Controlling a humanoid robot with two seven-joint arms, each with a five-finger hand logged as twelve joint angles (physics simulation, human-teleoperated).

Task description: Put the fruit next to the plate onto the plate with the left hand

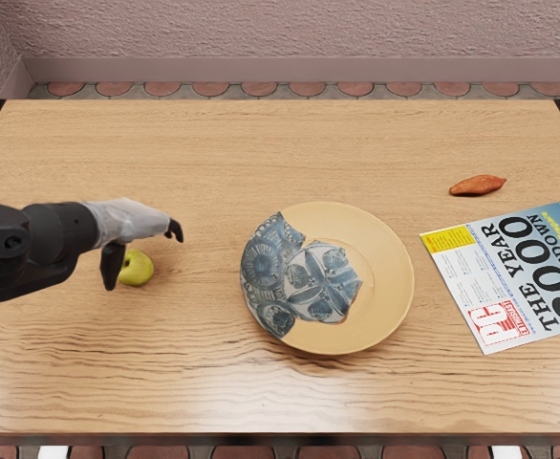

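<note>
Here the left hand [132, 225], loosely spread, grips nothing above the yellow-green fruit [139, 270]; the magazine [519, 277] reads "THE YEAR 2000".

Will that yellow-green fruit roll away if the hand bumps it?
Probably a bit: the fruit looks rounded and sits on a flat table. It looks firm, so it likely won't squash. Small, so probably light.

left robot hand [133, 226] spread above yellow-green fruit [138, 270] | plate [391, 277] apart, on fruit's right
</note>
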